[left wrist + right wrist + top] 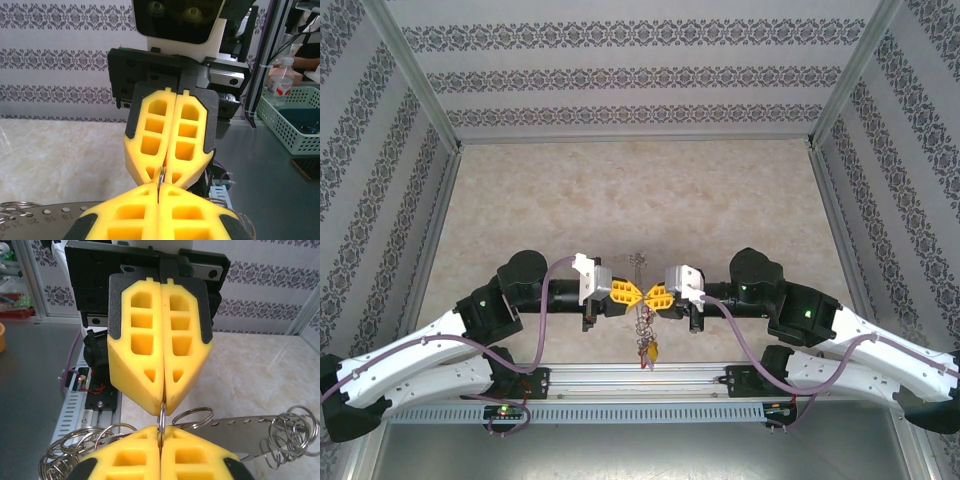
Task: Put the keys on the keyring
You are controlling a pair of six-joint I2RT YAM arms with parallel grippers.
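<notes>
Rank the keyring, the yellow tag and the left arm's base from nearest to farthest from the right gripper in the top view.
1. Keyring, pinched at the right gripper fingertips.
2. Yellow tag, hanging below, toward the near edge.
3. Left arm's base, far left.

Thin grey keyring, edged with silvery rings, pinched between both jaws, yellow-tagged keys dangling beneath.

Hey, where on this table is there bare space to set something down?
Bare: the far half of the table, up to the back wall, plus strips along the left wall and right wall. Crowded: the near middle, where the left hand and right hand meet on the keyring.
</notes>
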